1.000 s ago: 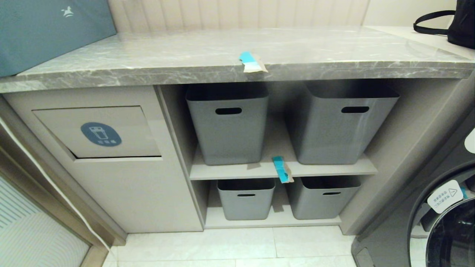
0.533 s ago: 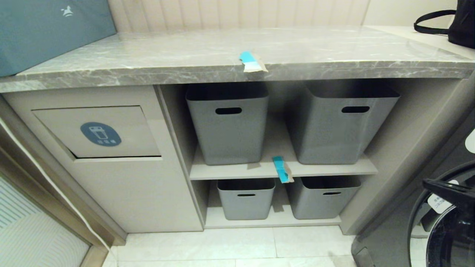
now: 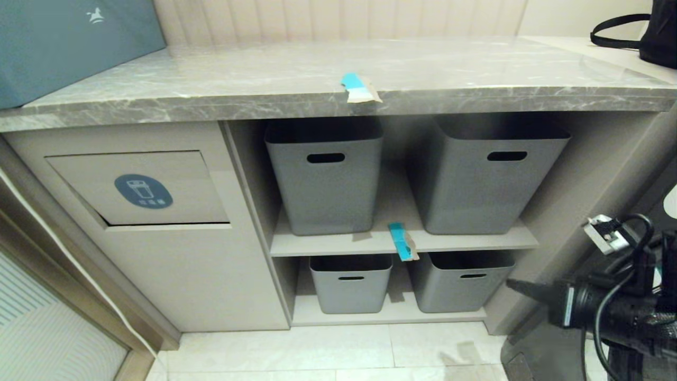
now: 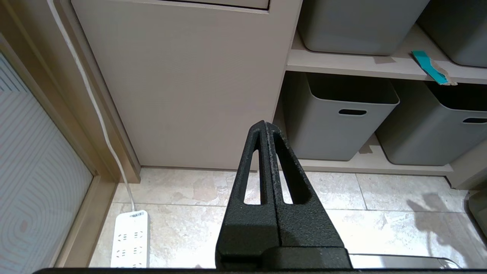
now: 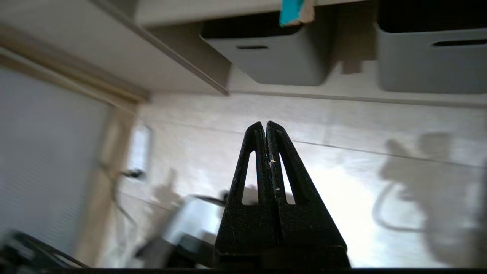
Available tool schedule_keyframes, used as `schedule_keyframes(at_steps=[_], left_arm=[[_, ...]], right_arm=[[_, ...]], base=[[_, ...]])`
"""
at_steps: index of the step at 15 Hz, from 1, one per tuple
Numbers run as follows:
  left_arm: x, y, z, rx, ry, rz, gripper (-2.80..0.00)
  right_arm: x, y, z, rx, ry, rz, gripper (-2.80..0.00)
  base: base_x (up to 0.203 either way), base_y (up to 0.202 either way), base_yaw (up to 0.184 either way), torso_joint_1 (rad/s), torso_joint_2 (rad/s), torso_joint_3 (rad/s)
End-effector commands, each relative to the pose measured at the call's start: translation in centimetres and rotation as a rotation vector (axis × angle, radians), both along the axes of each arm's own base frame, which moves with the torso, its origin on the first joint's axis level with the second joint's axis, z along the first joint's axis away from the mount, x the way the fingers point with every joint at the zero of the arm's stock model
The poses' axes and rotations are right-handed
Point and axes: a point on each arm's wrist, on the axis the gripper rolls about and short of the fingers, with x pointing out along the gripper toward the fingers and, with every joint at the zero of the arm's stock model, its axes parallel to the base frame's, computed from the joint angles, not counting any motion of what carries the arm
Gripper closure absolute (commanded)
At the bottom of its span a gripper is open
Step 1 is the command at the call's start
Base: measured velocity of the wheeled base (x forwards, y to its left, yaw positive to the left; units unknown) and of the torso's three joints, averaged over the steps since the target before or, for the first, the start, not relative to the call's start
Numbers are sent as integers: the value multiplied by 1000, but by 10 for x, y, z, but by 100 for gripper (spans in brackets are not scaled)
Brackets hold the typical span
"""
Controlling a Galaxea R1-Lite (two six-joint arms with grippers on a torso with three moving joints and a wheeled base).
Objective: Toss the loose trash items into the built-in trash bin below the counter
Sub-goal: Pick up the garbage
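Note:
One cyan-blue cardboard strip (image 3: 359, 89) lies at the front edge of the grey marble counter (image 3: 211, 79). A second strip (image 3: 402, 242) (image 4: 432, 67) (image 5: 295, 11) hangs over the front of the upper shelf between two grey baskets. The trash bin flap (image 3: 143, 188) with its blue-grey oval sticker (image 3: 143, 191) sits shut in the beige cabinet front at the left. My right gripper (image 3: 512, 286) (image 5: 265, 124) is shut and empty, low at the right, well below and right of the shelf strip. My left gripper (image 4: 263, 123) is shut and empty, low over the floor, out of the head view.
Grey baskets stand on the shelves: two above (image 3: 325, 177) (image 3: 484, 177), two below (image 3: 350, 283) (image 3: 460, 280). A washing machine (image 3: 634, 328) stands at the right. A teal box (image 3: 69, 42) and a black bag (image 3: 656, 32) rest on the counter. A white power strip (image 4: 129, 239) lies on the floor.
My right arm has come down into the head view at the lower right and reached leftward. The strips and the bin flap have not moved.

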Motion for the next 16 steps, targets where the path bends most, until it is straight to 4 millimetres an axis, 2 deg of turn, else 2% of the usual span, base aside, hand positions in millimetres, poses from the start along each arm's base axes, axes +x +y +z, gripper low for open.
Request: schedule_keyframes(at_steps=[1,6,10,12,13,16], left_arm=[[0,0,-1,-1,2,1,0],[0,0,-1,-1,2,1,0],[0,0,-1,-1,2,1,0],[0,0,-1,-1,2,1,0],[0,0,-1,-1,2,1,0],[0,0,0,-1,1,1,0]], right_arm=[[17,7,-11,136,92,-54,0],[61,20,-55,431,237,-192,0],[88,29,-100,469,285,-217,0],[103,32,-111,487,271,-217,0],[112,35,-110,517,257,-218,-280],[142,44,-108,631,240,-233,-280]], base=[[0,0,0,0,0,0],[0,0,0,0,0,0],[0,0,0,0,0,0],[0,0,0,0,0,0],[0,0,0,0,0,0],[0,0,0,0,0,0]])
